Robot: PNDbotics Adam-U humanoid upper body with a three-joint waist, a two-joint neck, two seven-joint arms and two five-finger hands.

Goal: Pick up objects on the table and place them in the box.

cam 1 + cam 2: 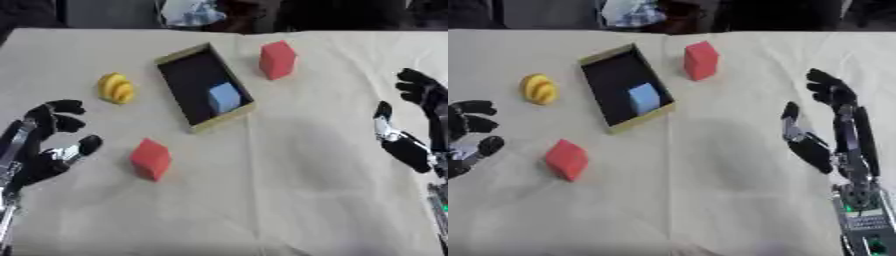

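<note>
An open box (pixel 177 57) with a dark inside lies askew at the table's upper middle, and a light blue block (pixel 224 97) sits in its near end. One red block (pixel 277 59) stands just right of the box. A second red block (pixel 151 158) lies on the cloth in front of the box, to the left. A yellow ridged object (pixel 116 88) rests left of the box. My left hand (pixel 45 145) hovers open at the left edge, a short way left of the near red block. My right hand (pixel 833 135) hangs open at the right, holding nothing.
A tan cloth covers the table (pixel 262 200), with wide bare room in the middle and front. Dark shapes and a pale crumpled thing (pixel 188 12) lie beyond the far edge.
</note>
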